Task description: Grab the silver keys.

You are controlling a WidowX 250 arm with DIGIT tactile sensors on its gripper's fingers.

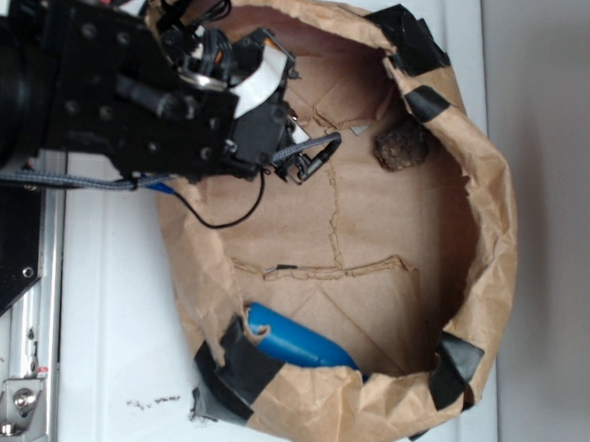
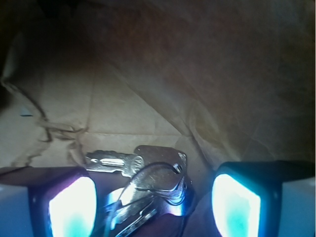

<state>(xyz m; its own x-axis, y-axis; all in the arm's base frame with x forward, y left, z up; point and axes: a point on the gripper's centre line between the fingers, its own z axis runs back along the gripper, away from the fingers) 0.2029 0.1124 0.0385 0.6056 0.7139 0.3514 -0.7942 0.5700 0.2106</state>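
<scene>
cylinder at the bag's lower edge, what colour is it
Blue cylinder, clearest in the exterior view.

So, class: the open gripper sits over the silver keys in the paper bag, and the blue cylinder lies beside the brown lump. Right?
Not quite. In the exterior view the blue cylinder lies at the opposite side of the paper bag from the brown lump. The open gripper does straddle the silver keys.

We see the paper bin [image 1: 494, 243] on the table [image 1: 109, 310], w/ the arm reaching in from 9 o'clock. Gripper [image 2: 154, 197] sits at approx 10 o'clock inside; keys [image 2: 143, 170] lie btwn its fingers [image 2: 74, 205]. Rock lump [image 1: 402, 145] at 1 o'clock, cylinder [image 1: 298, 339] at 6 o'clock by the wall, well apart.
</scene>
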